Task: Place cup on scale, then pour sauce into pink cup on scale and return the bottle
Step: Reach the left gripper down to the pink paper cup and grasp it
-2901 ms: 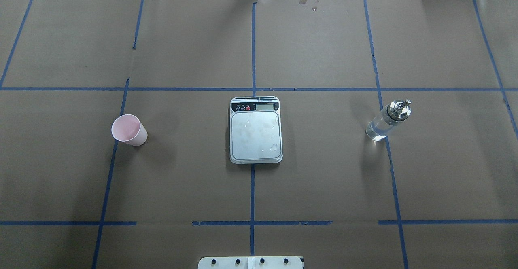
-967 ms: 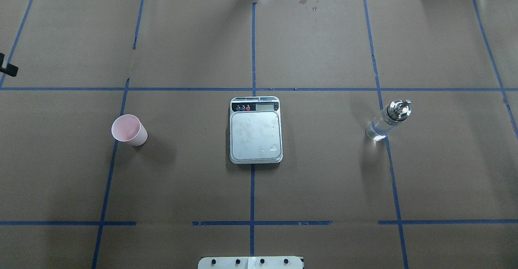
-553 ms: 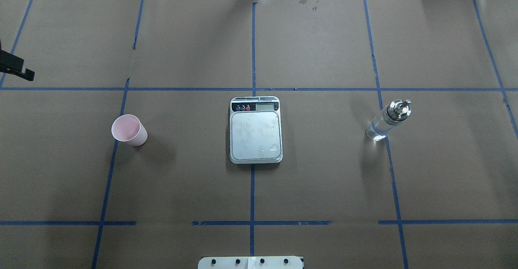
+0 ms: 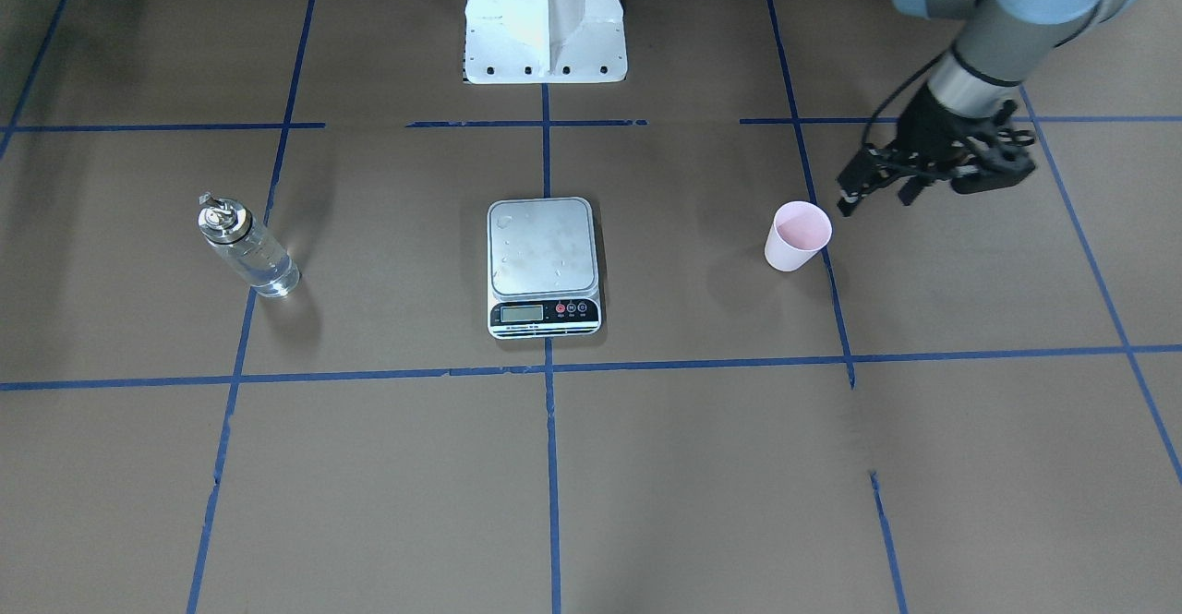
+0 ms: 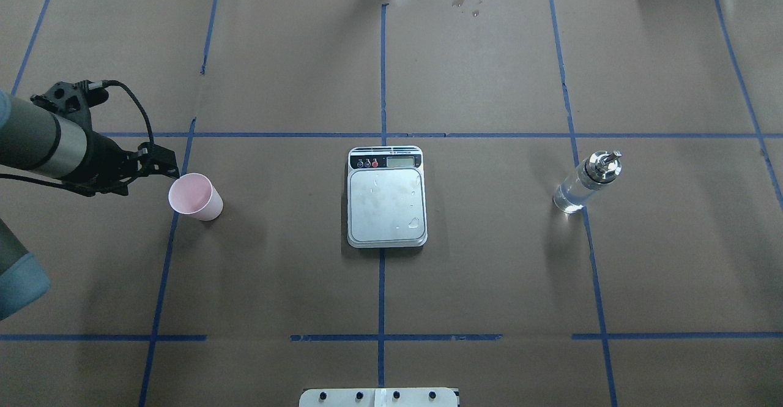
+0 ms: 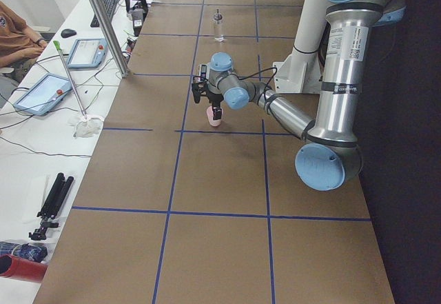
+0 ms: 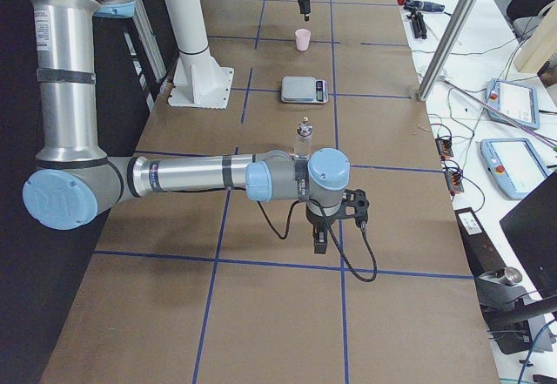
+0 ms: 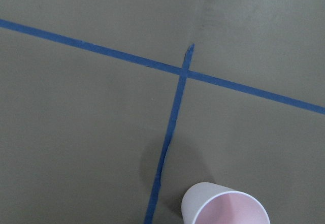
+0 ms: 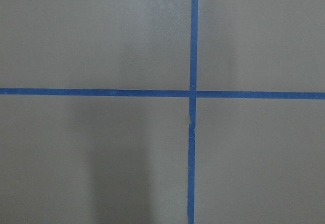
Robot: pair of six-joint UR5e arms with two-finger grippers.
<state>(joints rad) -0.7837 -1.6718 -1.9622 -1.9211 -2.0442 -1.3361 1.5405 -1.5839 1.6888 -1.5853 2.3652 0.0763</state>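
Brown kraft paper (image 5: pixel 489 70) is covering the whole tabletop, with blue tape lines (image 5: pixel 382 76) running across it in a grid. Dark damp spots (image 5: pixel 465 0) are showing near its far edge. On the white side bench (image 6: pixel 27 152), two tablets (image 6: pixel 41 92) are lying flat among loose cables and a folded black tripod (image 6: pixel 52 204) is lying nearer. A person in an orange shirt (image 6: pixel 15 35) is showing partly at the edge.

Brown counter (image 5: pixel 489 272) gridded with blue tape (image 5: pixel 382 76). Pale pink cup (image 5: pixel 196 196). White scale (image 5: pixel 386 202), silver top, black strip, one red button. Clear bottle (image 5: pixel 578 190), shiny silver cap. Grey arm (image 5: pixel 37 144), pale blue joints.
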